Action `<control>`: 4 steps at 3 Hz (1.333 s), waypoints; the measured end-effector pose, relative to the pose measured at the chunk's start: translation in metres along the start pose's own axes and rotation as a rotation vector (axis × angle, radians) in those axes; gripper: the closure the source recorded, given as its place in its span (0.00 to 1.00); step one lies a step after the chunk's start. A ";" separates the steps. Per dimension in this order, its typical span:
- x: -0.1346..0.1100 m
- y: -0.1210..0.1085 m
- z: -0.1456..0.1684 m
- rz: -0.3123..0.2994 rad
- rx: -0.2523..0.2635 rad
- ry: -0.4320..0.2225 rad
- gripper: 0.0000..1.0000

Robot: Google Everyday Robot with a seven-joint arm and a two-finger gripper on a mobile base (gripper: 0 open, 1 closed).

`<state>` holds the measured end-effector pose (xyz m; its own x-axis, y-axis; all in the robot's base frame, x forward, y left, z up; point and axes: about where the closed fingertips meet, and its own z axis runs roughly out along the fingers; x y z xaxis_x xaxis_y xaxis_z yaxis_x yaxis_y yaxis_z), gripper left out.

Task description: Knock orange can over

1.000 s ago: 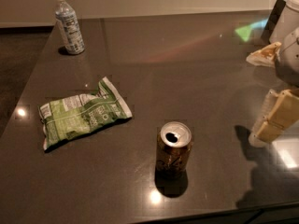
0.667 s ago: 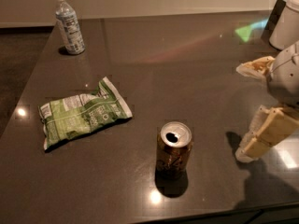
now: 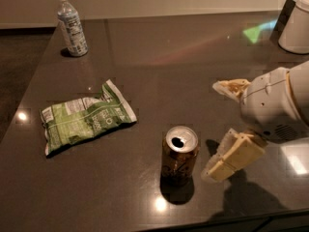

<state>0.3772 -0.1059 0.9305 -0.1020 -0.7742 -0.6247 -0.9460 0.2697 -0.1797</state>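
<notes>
The orange can [image 3: 180, 156] stands upright near the front edge of the dark table [image 3: 159, 57]. It has a dark orange-brown body and a silver top with an open tab hole. My gripper [image 3: 219, 129] comes in from the right, just to the right of the can. Its two pale fingers are spread apart, one finger [image 3: 230, 87] behind and above, the other finger [image 3: 231, 157] low and close to the can's right side. It holds nothing.
A green snack bag [image 3: 84, 117] lies flat left of the can. A clear plastic water bottle [image 3: 71, 24] stands at the far left corner. A white rounded object [image 3: 295, 28] stands at the far right edge.
My gripper has moved left across the table toward the can and is now close beside it. The can, bag and bottle have not moved.
</notes>
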 end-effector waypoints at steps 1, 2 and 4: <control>-0.016 0.018 0.020 0.008 -0.032 -0.081 0.00; -0.024 0.031 0.030 0.004 -0.059 -0.125 0.00; -0.036 0.042 0.048 -0.012 -0.070 -0.172 0.16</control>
<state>0.3558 -0.0394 0.9094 -0.0424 -0.6659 -0.7448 -0.9666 0.2158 -0.1379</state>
